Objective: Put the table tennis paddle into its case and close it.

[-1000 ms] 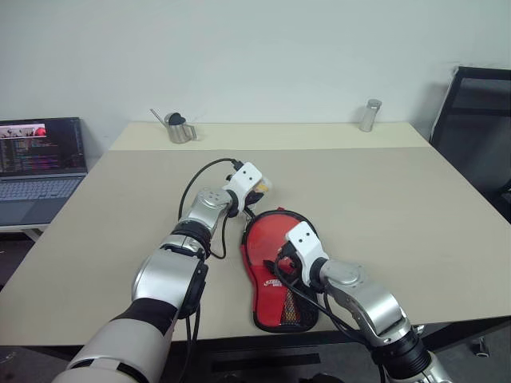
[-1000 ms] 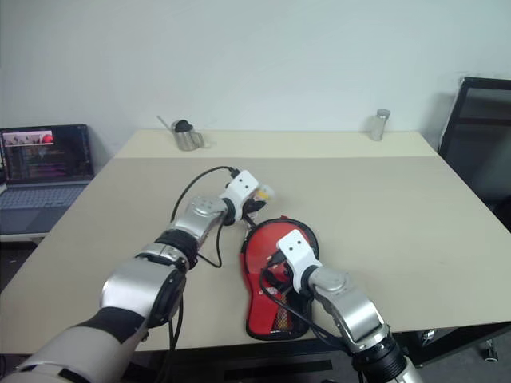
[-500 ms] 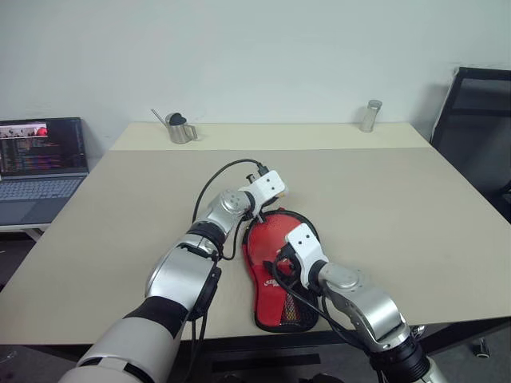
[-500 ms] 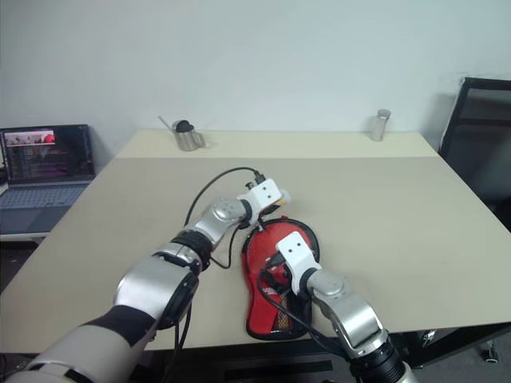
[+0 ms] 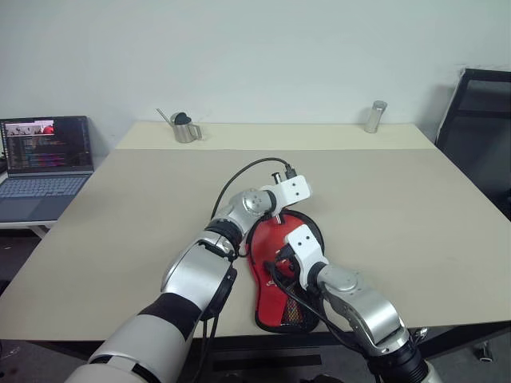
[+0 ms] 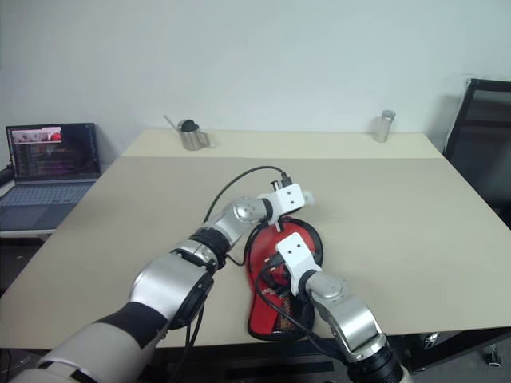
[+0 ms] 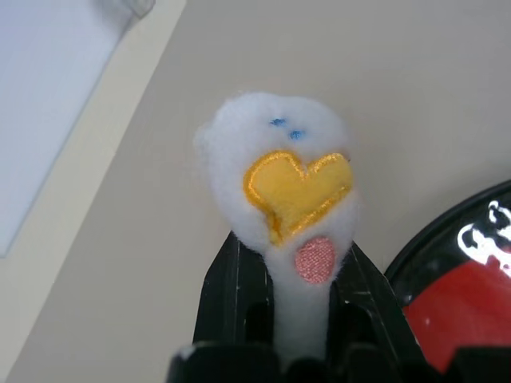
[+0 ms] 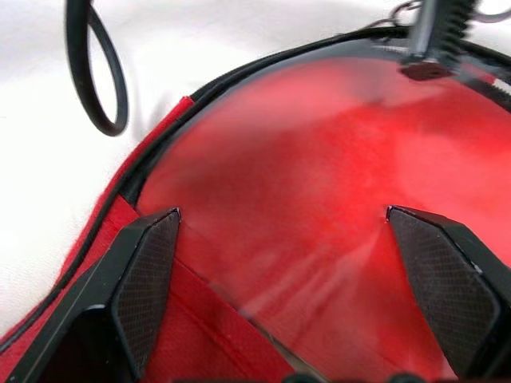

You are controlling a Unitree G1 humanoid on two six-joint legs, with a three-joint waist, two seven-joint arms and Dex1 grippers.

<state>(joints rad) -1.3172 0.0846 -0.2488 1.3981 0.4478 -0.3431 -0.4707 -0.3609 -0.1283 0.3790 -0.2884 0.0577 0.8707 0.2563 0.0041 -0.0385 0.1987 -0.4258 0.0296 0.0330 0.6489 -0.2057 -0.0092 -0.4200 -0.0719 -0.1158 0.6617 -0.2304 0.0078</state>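
One case (image 5: 279,263); one white plush charm (image 7: 289,199); two end effectors.

Beige table (image 5: 399,207), white wall (image 5: 263,56), black chair (image 5: 479,128).

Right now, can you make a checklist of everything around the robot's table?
Surface: beige table, mostly bare.
Job's things: red case near the front edge, black zipper edge.
Clutter: small metal pot and metal cylinder at the far edge.
Grippers: left gripper shut on a white plush charm; right gripper open over the case.
Cables: black cable looping off the left wrist.
Surroundings: open laptop left, black chair right.
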